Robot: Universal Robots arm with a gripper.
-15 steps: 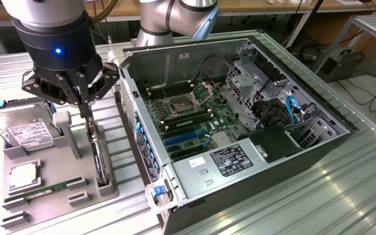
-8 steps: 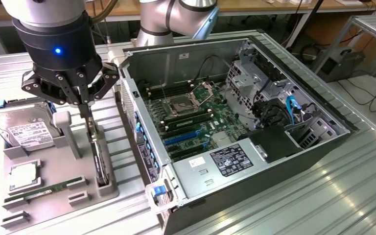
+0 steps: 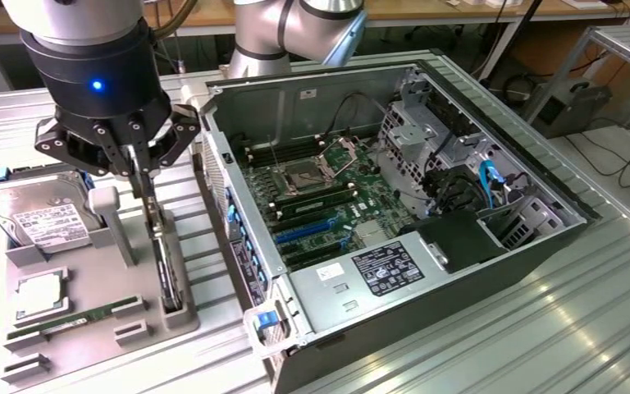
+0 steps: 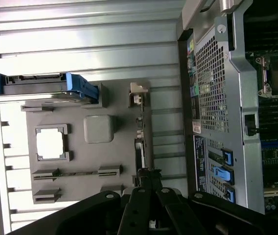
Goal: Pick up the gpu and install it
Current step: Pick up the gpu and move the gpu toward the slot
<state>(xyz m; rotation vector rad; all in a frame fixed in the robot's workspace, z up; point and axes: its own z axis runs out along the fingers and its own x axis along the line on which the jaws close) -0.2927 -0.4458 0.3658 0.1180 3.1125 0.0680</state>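
Exterior view: 1 gripper (image 3: 143, 197) is closed on the upper edge of 1 gpu (image 3: 166, 267), which stands on edge in 1 grey tray (image 3: 85, 279) on the table (image 3: 534, 328), with 1 hard drive (image 3: 36, 217), 1 memory stick (image 3: 75, 318) and 1 open computer case (image 3: 293, 107) nearby. Wrist view: the gripper (image 4: 146, 178) pinches 1 end of the gpu (image 4: 139, 147), which sits in the tray between the computer case (image 4: 217, 98) and 1 processor chip (image 4: 51, 144).

A single robot arm (image 3: 293, 29) reached in from the far side of the exterior view. Its dark cylindrical wrist (image 3: 94, 74), with a small blue light lit, pointed straight down. The black gripper (image 3: 140, 187) hung vertically beneath it, linkages splayed outward. Its two fingers (image 3: 138, 168) were drawn close together, pinching the upper edge of the gpu (image 3: 168, 271).
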